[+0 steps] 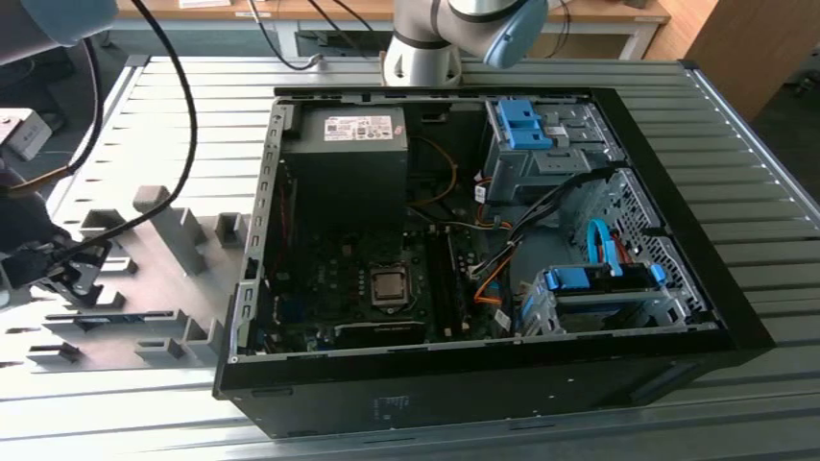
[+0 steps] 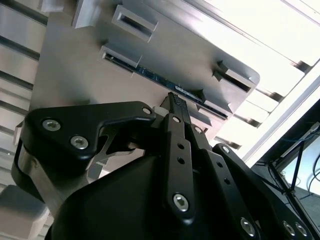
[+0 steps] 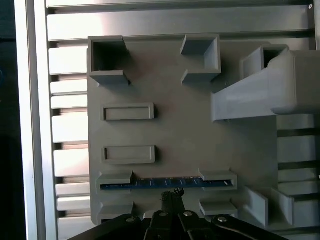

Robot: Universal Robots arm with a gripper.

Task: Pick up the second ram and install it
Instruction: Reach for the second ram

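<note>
**Centre on the stick before closing**

The black two-fingered gripper hangs over the flat grey plastic fixture plate, at the exterior view's left, well apart from the open black computer case. Its tips look drawn narrow together with nothing between them.

The second ram, a long thin dark stick with a blue edge, stands on edge in its slot, each end seated in a grey plastic holder block. The tips sit just beside its middle, and I cannot tell whether they touch.

A good grasp likely calls for a wider opening, tips straddling the thin edge squarely at mid-length. The lift should go straight up, since a tilt could jam the ends in the holders.
</note>
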